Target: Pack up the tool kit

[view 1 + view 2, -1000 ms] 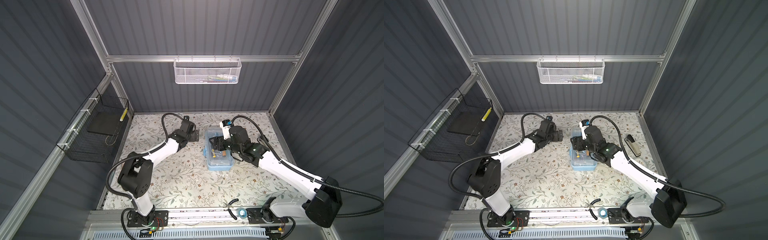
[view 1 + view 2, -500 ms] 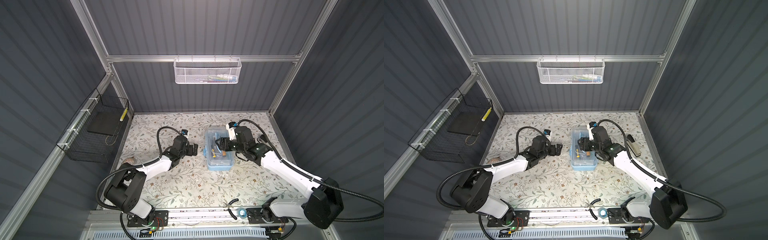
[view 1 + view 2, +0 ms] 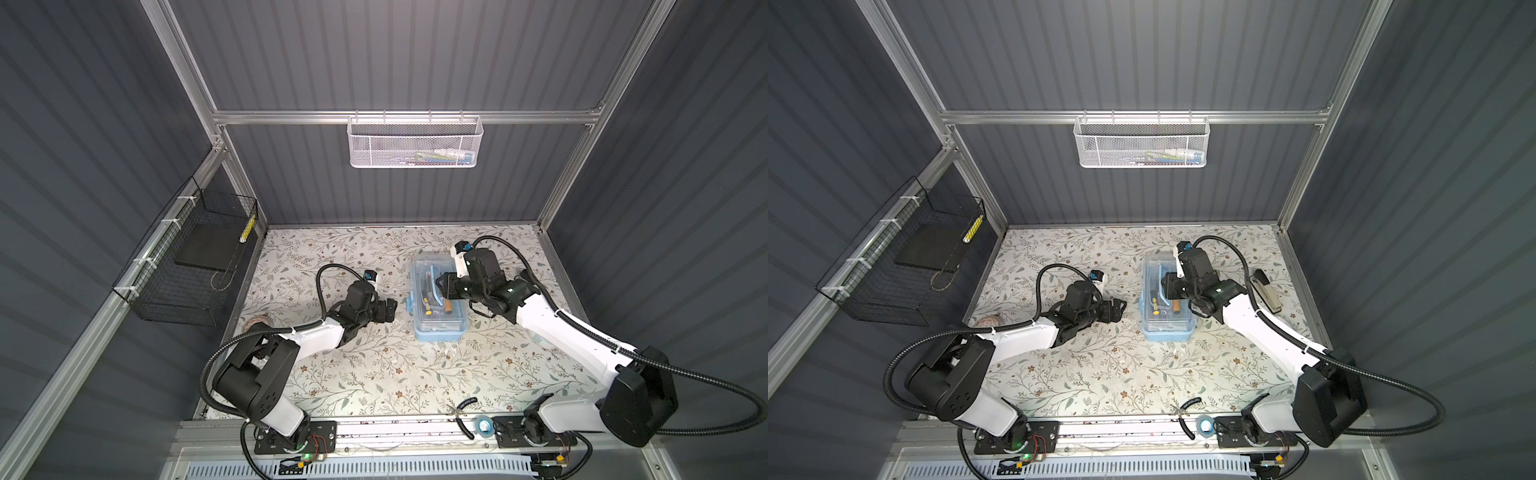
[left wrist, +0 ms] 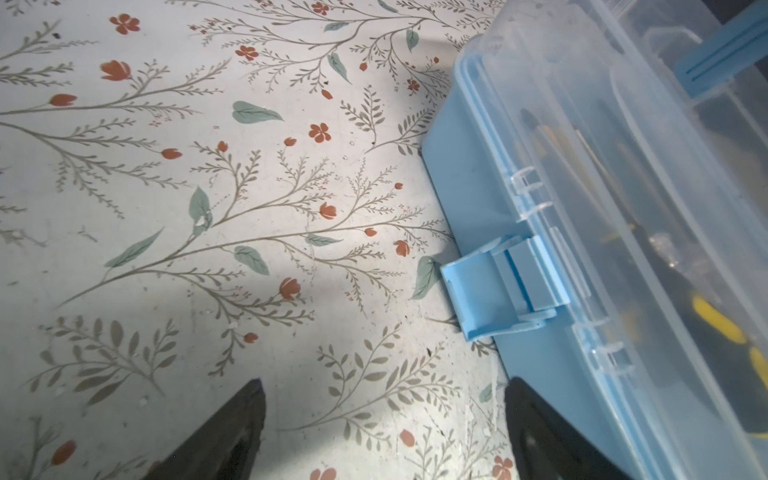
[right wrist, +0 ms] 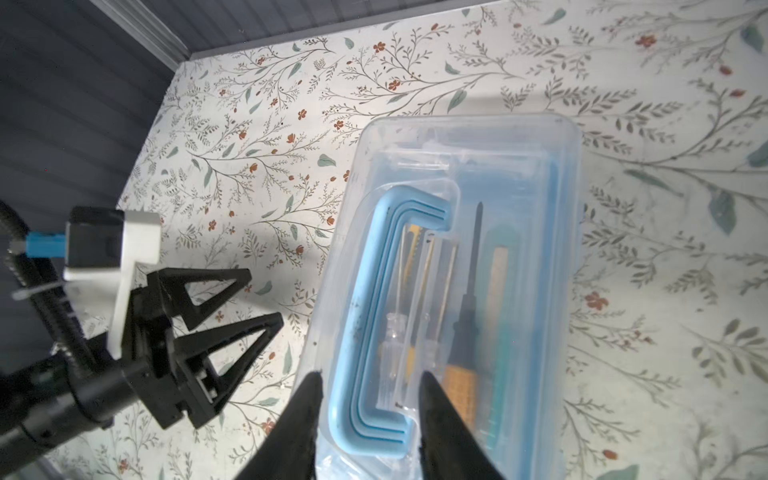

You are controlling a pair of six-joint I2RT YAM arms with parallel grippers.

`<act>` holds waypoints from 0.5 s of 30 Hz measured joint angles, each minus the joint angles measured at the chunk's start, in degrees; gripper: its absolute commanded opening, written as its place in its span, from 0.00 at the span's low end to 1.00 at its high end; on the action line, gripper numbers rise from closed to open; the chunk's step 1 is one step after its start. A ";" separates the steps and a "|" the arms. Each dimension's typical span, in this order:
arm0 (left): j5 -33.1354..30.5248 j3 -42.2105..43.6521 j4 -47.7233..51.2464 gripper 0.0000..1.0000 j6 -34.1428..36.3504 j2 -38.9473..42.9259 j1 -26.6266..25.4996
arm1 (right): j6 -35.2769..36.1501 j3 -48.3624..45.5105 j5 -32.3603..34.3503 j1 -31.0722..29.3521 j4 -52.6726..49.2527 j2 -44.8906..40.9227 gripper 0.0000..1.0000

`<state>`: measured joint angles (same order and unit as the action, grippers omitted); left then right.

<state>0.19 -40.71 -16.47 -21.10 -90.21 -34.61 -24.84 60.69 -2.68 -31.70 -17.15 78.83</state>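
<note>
Room: dark grey ribbed walls [image 3: 415,62] on an aluminium frame [image 3: 399,117].
Table [image 3: 374,374]: covered by a floral sheet. The clock is read in the top views, with 12 at the back wall.
Black wire basket [image 3: 178,270]: hangs on the wall at 9 o'clock. It holds a dark flat slab [image 3: 205,245] and a yellow striped stick [image 3: 246,230] at its 1 o'clock corner.
White mesh basket [image 3: 415,143]: hangs on the back rail at 12 o'clock. Slim pale items [image 3: 440,157] lie in it, too small to name.
Tool kit [image 3: 438,334]: a light-blue box resting on the table just toward 2 o'clock from centre. Its clear lid [image 5: 519,166] is down.
Left gripper [image 4: 385,382]: low over the table at the kit's 9 o'clock side, jaws spread wide with nothing between them.
Right gripper [image 5: 370,376]: over the lid, reaching in from 4 o'clock. Its jaws are narrowed above the lid, with nothing between them.
Stapler-like tool [image 3: 1266,293]: near the table's 3 o'clock edge.
Handle [image 5: 374,291]: a blue arch standing up from the lid.
Latch [image 4: 498,291]: swung out from the kit's 9 o'clock wall.
Screwdriver [image 5: 467,316]: inside the kit, with a black shaft and orange grip, beside yellow-and-black tools [image 5: 413,245].
</note>
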 measured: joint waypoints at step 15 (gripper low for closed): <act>0.87 1.77 -2.05 0.88 -0.20 -1.22 -1.75 | -0.42 1.55 -3.56 -0.04 1.60 5.55 0.25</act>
<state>1.06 -38.94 -18.52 -21.30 -91.44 -36.36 -25.26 62.24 -6.24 -31.75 -15.55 84.38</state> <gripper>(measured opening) 0.878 0.266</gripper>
